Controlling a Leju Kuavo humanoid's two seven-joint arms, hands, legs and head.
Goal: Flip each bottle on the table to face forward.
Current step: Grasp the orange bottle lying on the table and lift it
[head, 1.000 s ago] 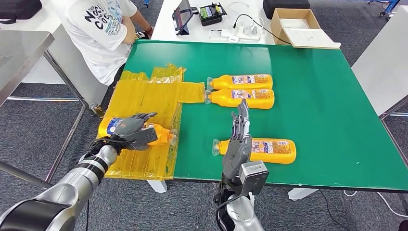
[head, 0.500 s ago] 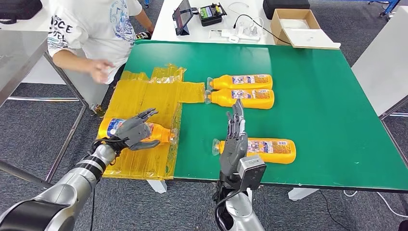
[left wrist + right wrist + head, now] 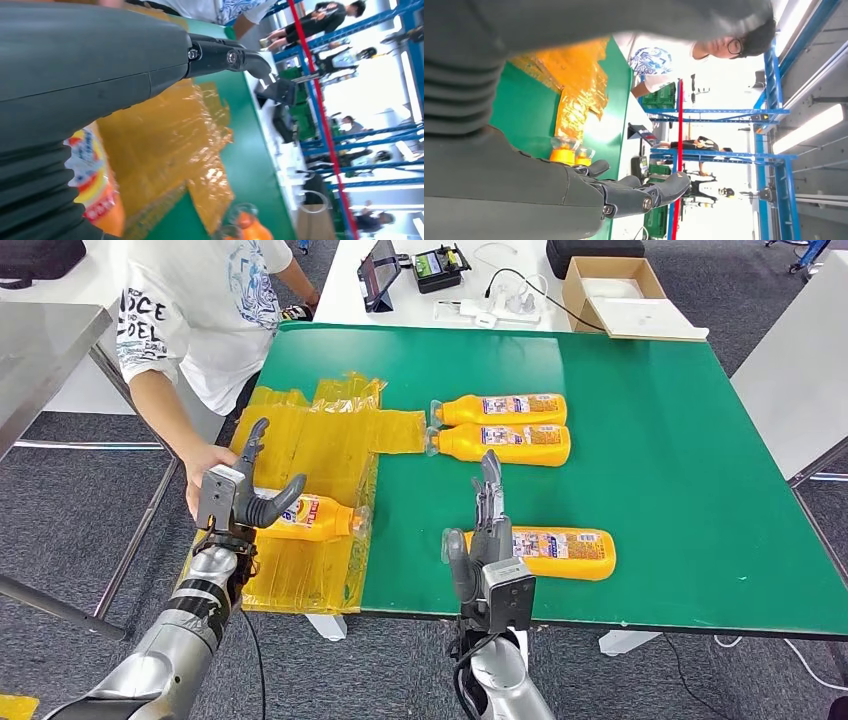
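An orange bottle (image 3: 312, 516) (image 3: 94, 186) lies on its side on the yellow film (image 3: 310, 445), cap to the right. My left hand (image 3: 247, 490) (image 3: 100, 65) stands raised at its base end, fingers apart, holding nothing. A person's hand (image 3: 204, 466) reaches in just left of it. Another orange bottle (image 3: 552, 552) lies near the front edge, label up, with my right hand (image 3: 487, 530) (image 3: 574, 195) upright at its cap end, fingers straight and empty. Two more bottles (image 3: 505, 410) (image 3: 507, 444) lie side by side further back, labels up.
The green table (image 3: 650, 440) ends close in front of my arms. A person in a white shirt (image 3: 200, 310) stands at the left side. A white table behind holds a cardboard box (image 3: 615, 295), a tablet (image 3: 382, 275) and cables.
My left hand has come off the bottle on the film and turned upright with fingers spread. The person's hand has reached down beside that bottle. My right hand has barely shifted.
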